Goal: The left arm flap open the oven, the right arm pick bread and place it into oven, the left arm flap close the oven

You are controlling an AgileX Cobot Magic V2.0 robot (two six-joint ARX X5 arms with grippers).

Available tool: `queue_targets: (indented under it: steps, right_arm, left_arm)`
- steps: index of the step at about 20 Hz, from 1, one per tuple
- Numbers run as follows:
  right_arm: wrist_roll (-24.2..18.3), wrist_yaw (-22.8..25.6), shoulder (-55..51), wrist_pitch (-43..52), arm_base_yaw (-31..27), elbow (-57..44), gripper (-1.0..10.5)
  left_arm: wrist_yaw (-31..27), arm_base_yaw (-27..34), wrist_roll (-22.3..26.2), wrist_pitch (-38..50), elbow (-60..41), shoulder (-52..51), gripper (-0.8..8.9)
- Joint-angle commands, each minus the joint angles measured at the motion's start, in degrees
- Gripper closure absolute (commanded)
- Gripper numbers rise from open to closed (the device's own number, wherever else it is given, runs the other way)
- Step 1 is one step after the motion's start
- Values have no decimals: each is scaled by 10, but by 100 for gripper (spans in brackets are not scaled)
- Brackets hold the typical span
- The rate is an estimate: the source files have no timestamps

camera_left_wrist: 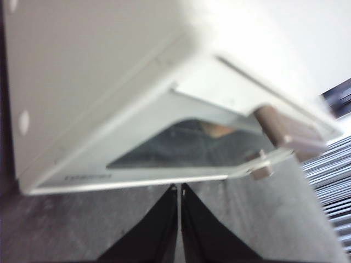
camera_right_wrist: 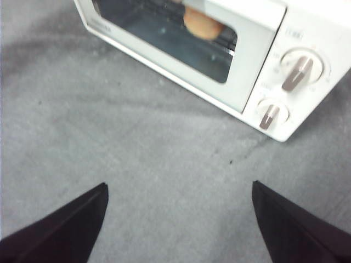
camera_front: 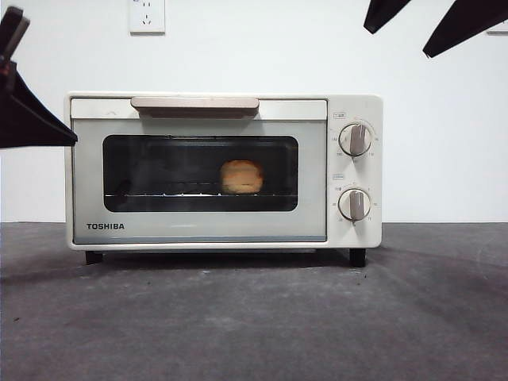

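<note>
— While the door sits shut, where is the bread [camera_front: 241, 176]?
— Item one: bread, on the rack inside the oven [camera_front: 222, 171], seen through the glass. Likely light, soft, crushable; take it across its width.
— And the oven?
— Item two: rigid, probably heavy, on the counter [camera_front: 254, 317]. Hold point: handle [camera_front: 194, 104], along the door's top.
— Grippers?
— Left gripper [camera_left_wrist: 180, 189]: jaws closed together, empty, just beside the oven's left side. Right gripper [camera_right_wrist: 178, 189]: jaws spread wide, empty, raised well clear.
</note>
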Motion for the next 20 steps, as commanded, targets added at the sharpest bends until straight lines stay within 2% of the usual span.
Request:
queue_targets:
  steps: [1, 6, 10, 14, 20]
  right_arm:
    - [7, 0, 5, 11, 5, 4, 528]
    - [19, 0, 5, 26, 5, 4, 528]
    - [24, -1, 5, 31, 5, 4, 528]
    - [26, -2, 5, 32, 5, 4, 528]
    - [26, -2, 5, 31, 5, 4, 529]
  left_arm:
    - [-54, -22, 102, -104, 40, -50, 796]
    - [-162, -85, 185, -295, 132, -142, 796]
    - [-222, -132, 219, -401, 176, -183, 797]
    - [-224, -146, 228, -463, 193, -211, 797]
    - [-224, -146, 228, -469, 193, -229, 797]
